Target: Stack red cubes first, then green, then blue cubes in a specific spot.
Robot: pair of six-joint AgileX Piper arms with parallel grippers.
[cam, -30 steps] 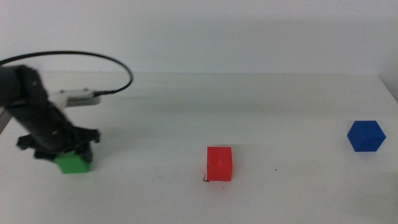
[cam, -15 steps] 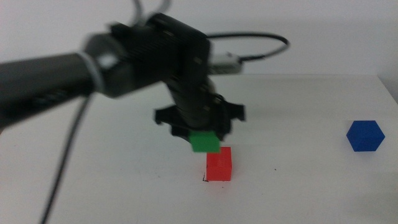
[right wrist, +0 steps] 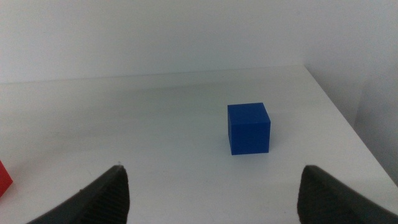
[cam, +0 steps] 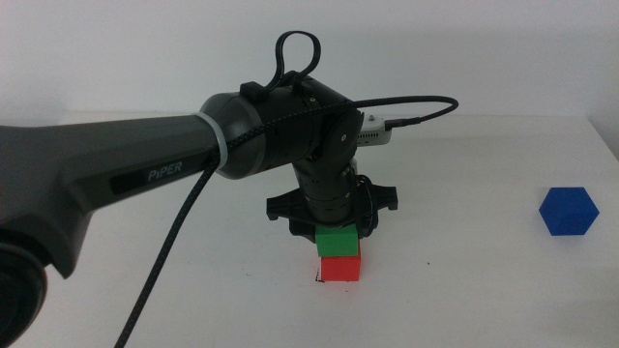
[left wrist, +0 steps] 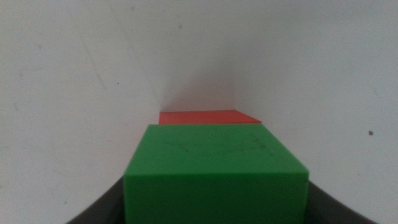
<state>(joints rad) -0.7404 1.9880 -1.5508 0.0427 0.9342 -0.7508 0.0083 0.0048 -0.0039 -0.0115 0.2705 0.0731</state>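
The red cube (cam: 339,269) sits on the marked square, of which only a black corner mark (cam: 318,280) shows. My left gripper (cam: 338,235) is shut on the green cube (cam: 338,241) and holds it on top of the red cube. In the left wrist view the green cube (left wrist: 216,174) fills the space between the jaws, with the red cube (left wrist: 208,117) just beyond it. The blue cube (cam: 569,211) lies alone at the far right of the table. In the right wrist view my right gripper (right wrist: 211,186) is open and empty, short of the blue cube (right wrist: 249,127).
The left arm's dark body (cam: 116,184) and its black cable (cam: 174,261) cross the left half of the table. A tiny black speck (cam: 429,264) lies right of the stack. The table's right edge (cam: 604,145) is close to the blue cube.
My left gripper carried the green cube from the table's left side to the middle and lowered it onto the red cube. The blue cube has not moved.
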